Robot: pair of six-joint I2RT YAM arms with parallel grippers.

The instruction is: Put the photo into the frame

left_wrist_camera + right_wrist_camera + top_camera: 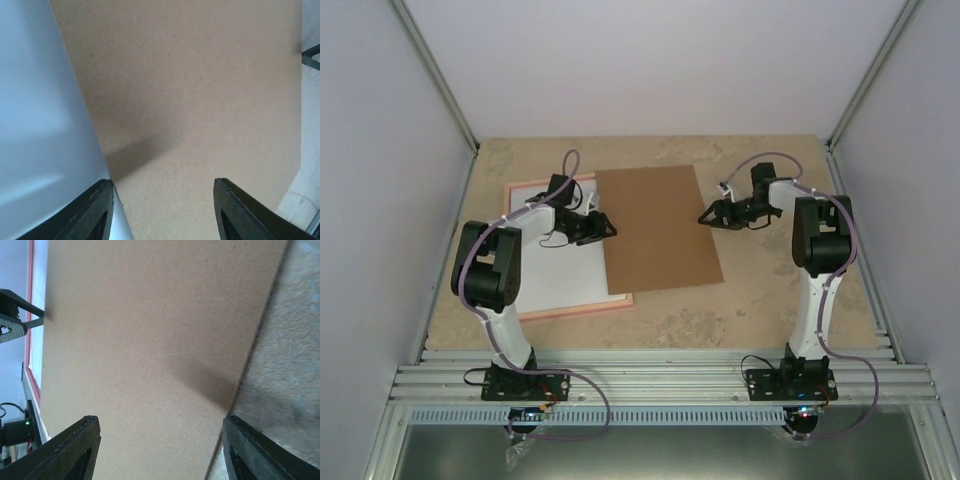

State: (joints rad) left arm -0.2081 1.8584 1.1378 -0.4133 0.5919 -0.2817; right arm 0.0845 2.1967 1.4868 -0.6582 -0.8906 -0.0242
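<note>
The pink frame [575,311] lies flat at the left of the table. A plain white sheet [560,275] fills it; this looks like the photo's white reverse, and no printed side shows. A brown backing board [660,225] lies in the middle and overlaps the frame's right side. My left gripper [607,228] is open and empty, low over the board's left edge, straddling the board [200,90] and the white sheet [40,125]. My right gripper [705,215] is open and empty over the board's right edge [150,330]. The frame's pink edge [31,315] shows in the right wrist view.
The speckled tabletop [770,300] lies to the right of the board and in front of it. White enclosure walls stand on three sides, with a metal rail [660,380] along the near edge. The left gripper's fingers [15,320] show at the far side of the board.
</note>
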